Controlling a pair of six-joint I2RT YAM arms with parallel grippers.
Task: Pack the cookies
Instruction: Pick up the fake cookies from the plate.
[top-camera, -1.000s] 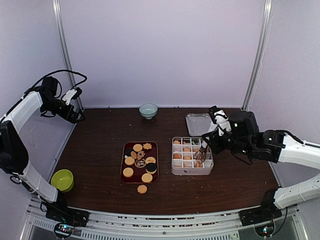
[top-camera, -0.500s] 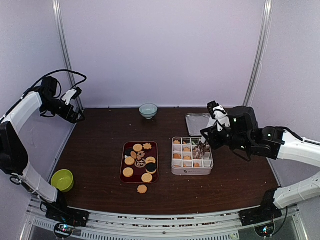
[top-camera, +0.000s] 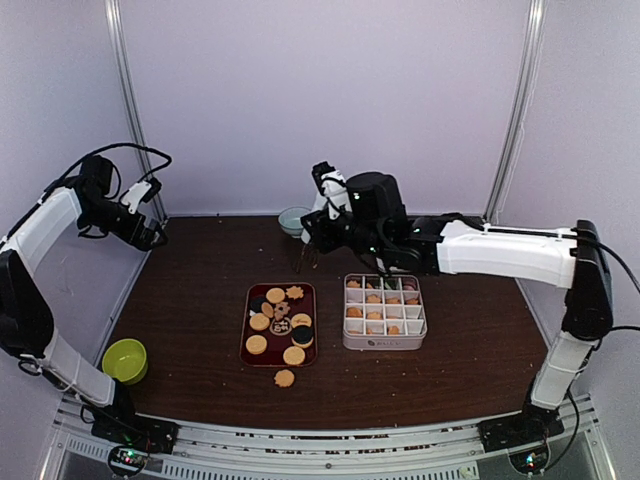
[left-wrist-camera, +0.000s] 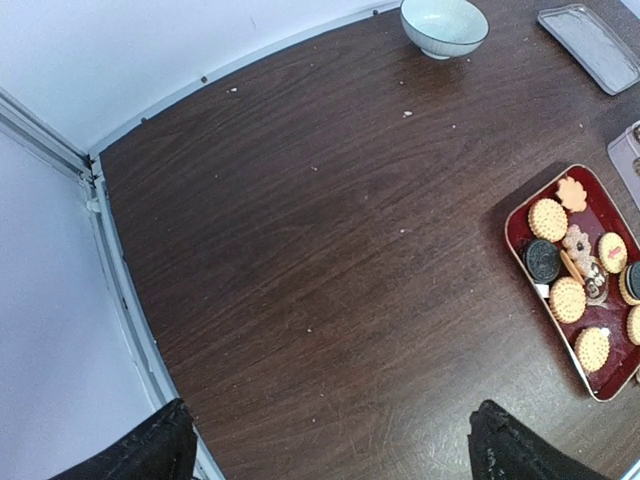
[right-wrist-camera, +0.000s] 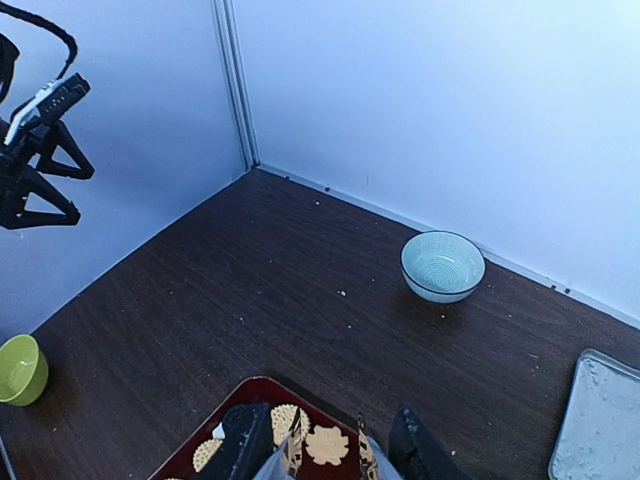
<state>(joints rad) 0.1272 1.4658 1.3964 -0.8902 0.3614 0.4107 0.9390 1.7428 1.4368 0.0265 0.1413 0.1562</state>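
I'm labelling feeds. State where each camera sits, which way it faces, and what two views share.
Top external: high behind the bases, looking down on the table; both arms show, the right arm stretched toward the pale bowl.
Left wrist: on the raised left arm, facing down; own open fingers at the bottom.
Right wrist: looks past its fingers to the far left corner and the left gripper.
Both wrist views share the pale bowl and red tray.
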